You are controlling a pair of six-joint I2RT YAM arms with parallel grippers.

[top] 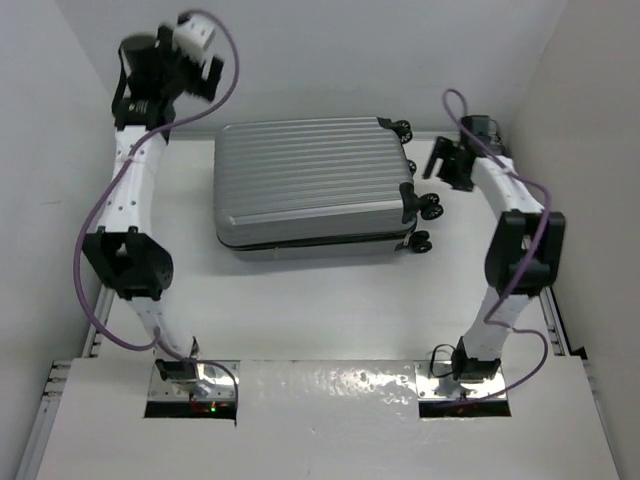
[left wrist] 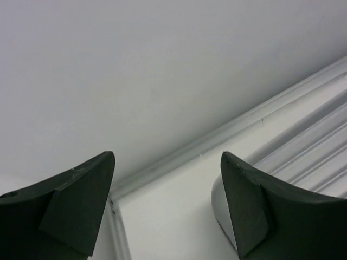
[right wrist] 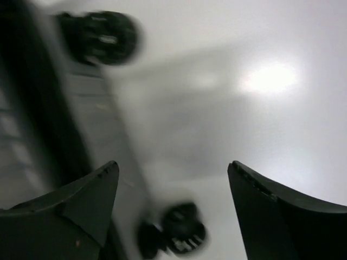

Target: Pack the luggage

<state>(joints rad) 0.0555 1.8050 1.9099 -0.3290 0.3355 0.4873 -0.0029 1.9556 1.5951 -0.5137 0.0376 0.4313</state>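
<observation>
At upper left of the overhead frame, the left pincer (top: 208,72), gaping and empty, is hovering off the luggage's (top: 310,180) far corner. The luggage is lying shut mid-table (top: 300,300), long axis left-to-right, wheels (top: 425,205) pointing right, where the right pincer (top: 447,165), also gaping, is hanging nearer. The shut shell is hiding its interior, and the right wrist view is blurred.

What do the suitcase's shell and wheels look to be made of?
The luggage shell looks like hard moulded plastic, silver-grey with a satin sheen: crisp parallel ribs, soft highlights. Its wheels look like black plastic or rubber; too small to tell which.
</observation>
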